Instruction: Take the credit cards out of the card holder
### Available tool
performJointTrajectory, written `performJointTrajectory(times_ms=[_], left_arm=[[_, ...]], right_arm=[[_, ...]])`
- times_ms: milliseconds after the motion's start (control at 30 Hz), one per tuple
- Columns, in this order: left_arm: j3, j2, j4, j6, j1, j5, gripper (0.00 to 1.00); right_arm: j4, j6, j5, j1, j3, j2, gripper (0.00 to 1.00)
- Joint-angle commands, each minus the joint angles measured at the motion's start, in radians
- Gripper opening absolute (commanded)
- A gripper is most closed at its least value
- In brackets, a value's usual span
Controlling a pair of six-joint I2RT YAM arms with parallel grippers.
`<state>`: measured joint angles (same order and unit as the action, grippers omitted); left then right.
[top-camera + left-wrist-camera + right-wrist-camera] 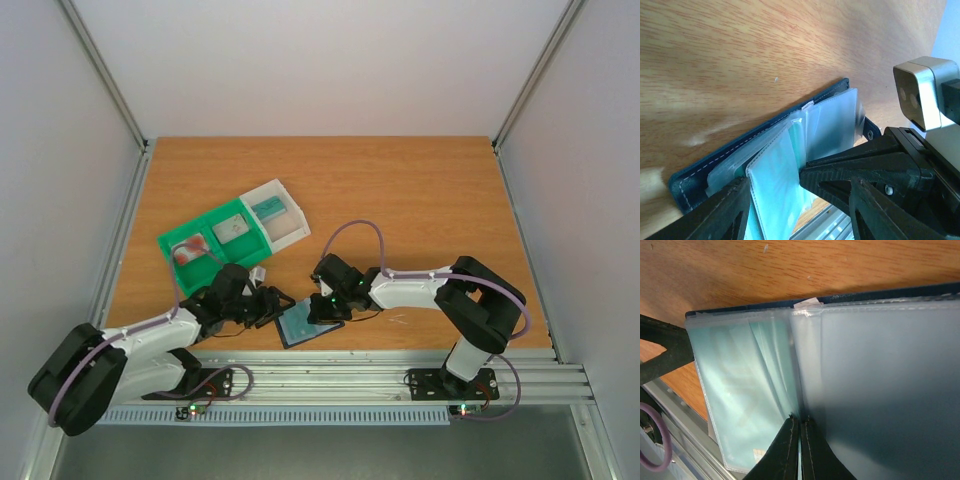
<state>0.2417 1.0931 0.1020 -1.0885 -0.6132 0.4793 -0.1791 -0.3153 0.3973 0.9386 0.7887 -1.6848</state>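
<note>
The card holder (300, 330) lies open near the table's front edge, its dark stitched cover (695, 180) underneath and clear sleeve pages (870, 400) fanned up. A teal credit card (740, 405) with a gold chip sits inside one sleeve (772, 185). My left gripper (272, 308) (772, 192) is part open around that teal sleeve page, one finger on each side. My right gripper (322, 310) (800, 422) is shut in the fold between the teal and grey pages, with a thin teal edge pinched between its fingertips. I cannot tell if that edge is card or sleeve.
A green-and-white compartment tray (205, 225) stands behind the left arm, with a teal card (268, 208), a grey card (232, 228) and a reddish item (188, 250) in its bins. The metal rail (380, 375) runs just in front of the holder.
</note>
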Motion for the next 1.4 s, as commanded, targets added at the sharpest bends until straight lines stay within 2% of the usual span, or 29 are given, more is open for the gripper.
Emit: performJointTrajectory(times_ms=[0, 300, 833, 933, 1100, 1367], left_arm=[[-0.015, 0.029, 0.102, -0.013, -0.005, 0.009, 0.55], [0.004, 0.040, 0.145, -0.035, -0.005, 0.035, 0.55], [0.027, 0.020, 0.137, -0.044, -0.005, 0.055, 0.55], [0.025, 0.027, 0.155, -0.054, -0.005, 0.059, 0.55], [0.025, 0.071, 0.211, -0.067, -0.005, 0.076, 0.55], [0.043, 0.175, 0.346, -0.116, -0.026, 0.107, 0.54]], right_arm=[[-0.012, -0.005, -0.029, 0.000, -0.028, -0.016, 0.03], [0.032, -0.019, -0.002, 0.000, -0.040, -0.007, 0.03], [0.223, -0.117, 0.119, 0.000, -0.039, -0.040, 0.13], [0.194, -0.097, 0.074, 0.000, -0.044, 0.008, 0.17], [0.044, -0.038, -0.035, -0.001, -0.037, 0.092, 0.24], [-0.053, -0.001, -0.157, -0.002, -0.066, 0.233, 0.28]])
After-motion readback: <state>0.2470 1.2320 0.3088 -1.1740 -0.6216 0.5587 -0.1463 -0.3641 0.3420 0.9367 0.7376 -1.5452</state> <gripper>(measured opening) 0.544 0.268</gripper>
